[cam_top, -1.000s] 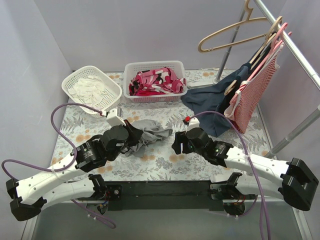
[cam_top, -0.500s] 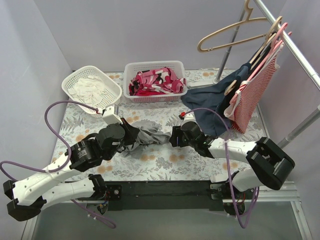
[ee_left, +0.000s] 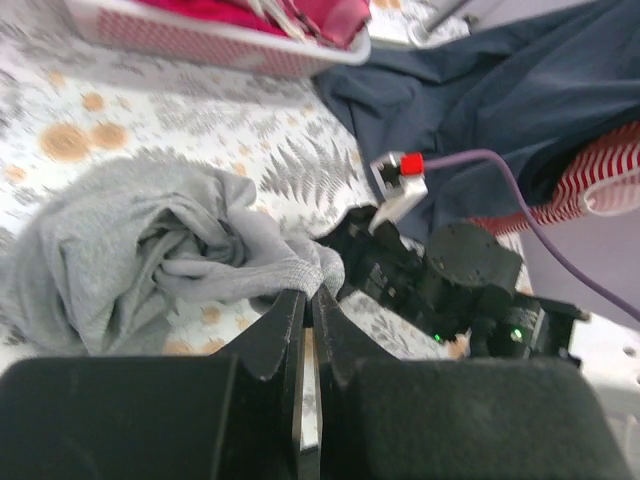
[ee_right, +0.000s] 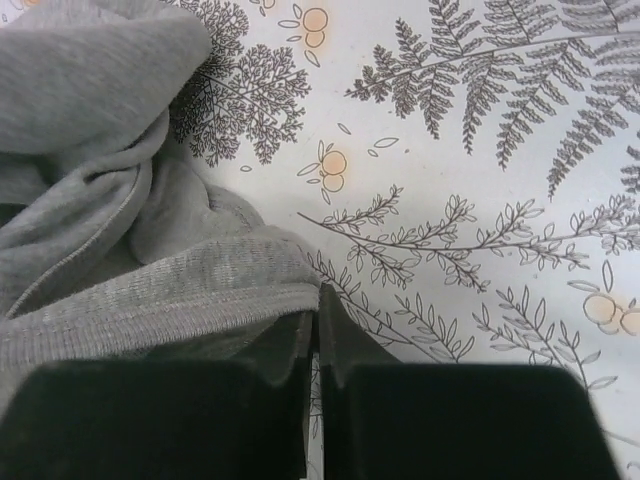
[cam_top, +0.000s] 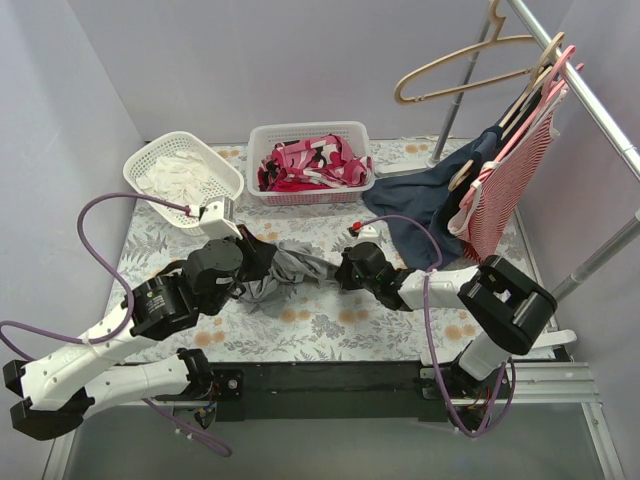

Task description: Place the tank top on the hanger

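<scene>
In the left wrist view the left hand (ee_left: 307,295) is dark and blurry low down. The tank top (ee_left: 150,250) runs off the left edge there. The basket (ee_left: 210,45) and the navy garment (ee_left: 500,110) are cut off at the top. In the right wrist view the grey cloth covers one fingertip of the right hand (ee_right: 316,298) and runs off the left side. From above, the left arm (cam_top: 190,290) hides part of the top. The hook of the hanger (cam_top: 462,52) is cut by the top edge.
</scene>
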`<action>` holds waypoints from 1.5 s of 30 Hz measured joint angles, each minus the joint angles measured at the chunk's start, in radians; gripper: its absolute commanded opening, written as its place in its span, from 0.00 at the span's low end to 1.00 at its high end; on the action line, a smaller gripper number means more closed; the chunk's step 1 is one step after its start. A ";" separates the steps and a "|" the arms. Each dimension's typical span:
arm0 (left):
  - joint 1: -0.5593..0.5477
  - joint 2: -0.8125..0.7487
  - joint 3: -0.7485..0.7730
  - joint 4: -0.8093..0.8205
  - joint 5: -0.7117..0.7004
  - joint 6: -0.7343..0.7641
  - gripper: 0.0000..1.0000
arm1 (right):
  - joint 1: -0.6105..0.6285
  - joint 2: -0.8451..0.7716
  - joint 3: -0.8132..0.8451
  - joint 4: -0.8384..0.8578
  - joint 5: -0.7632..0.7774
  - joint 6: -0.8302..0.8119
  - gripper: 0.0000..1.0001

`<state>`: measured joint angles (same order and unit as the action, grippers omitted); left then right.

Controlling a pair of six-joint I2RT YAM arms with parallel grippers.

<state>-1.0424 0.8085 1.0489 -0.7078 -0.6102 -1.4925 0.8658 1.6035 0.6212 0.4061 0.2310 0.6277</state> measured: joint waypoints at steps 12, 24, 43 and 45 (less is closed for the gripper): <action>0.000 -0.004 0.204 0.232 -0.276 0.420 0.00 | 0.251 -0.258 0.496 -0.460 0.385 -0.175 0.01; 0.006 0.303 0.679 0.513 -0.155 0.765 0.00 | 0.249 -0.379 1.010 -0.516 0.640 -0.608 0.01; 0.138 0.573 1.120 0.243 0.220 0.730 0.00 | 0.249 -0.050 1.566 -0.280 0.716 -1.092 0.01; 0.201 0.590 1.122 0.222 0.277 0.706 0.00 | 0.249 -0.040 1.566 -0.272 0.717 -1.108 0.01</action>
<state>-0.8413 1.3983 2.1704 -0.4858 -0.3328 -0.7868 1.1145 1.5639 2.1872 0.1345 0.9478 -0.4801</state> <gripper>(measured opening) 0.022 0.031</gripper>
